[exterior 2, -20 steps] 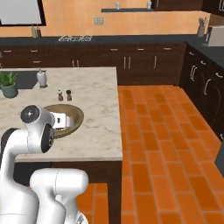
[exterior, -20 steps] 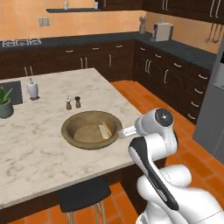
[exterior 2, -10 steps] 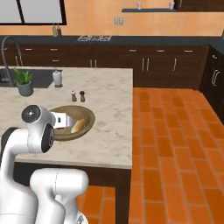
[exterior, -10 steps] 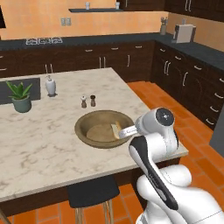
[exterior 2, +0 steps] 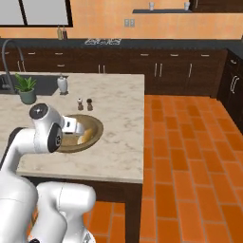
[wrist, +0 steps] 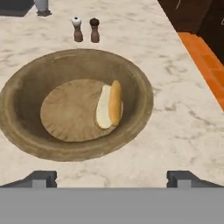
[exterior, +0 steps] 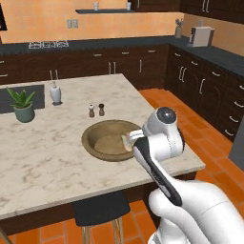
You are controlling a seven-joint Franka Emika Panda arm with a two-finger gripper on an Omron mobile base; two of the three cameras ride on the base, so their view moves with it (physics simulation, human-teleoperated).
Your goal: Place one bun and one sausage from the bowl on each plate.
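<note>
The wood-like olive-brown bowl (wrist: pixel 141 89) sits on the marble island, also seen from the base as the bowl (exterior: pixel 91 138) and the bowl (exterior 2: pixel 98 125). One tan bun (wrist: pixel 110 106) lies in its right half; the same bun (exterior: pixel 127 141) (exterior 2: pixel 85 136) peeks out beside my hand. No sausage shows in the bowl and no plate is in view. My gripper (wrist: pixel 112 179) hovers above the bowl's near rim, open wide, with nothing between its fingertips (wrist: pixel 43 178).
Salt and pepper shakers (wrist: pixel 85 29) (exterior: pixel 96 110) stand just beyond the bowl. A potted plant (exterior: pixel 22 105) and a white bottle (exterior: pixel 55 92) stand farther left by the dark sink. The island's right edge drops to orange floor (wrist: pixel 203 57). A stool (exterior: pixel 99 208) stands under the near edge.
The whole scene has shifted in both base views, so the base has moved along the island. The arm has changed its pose over the bowl and the gripper stays open.
</note>
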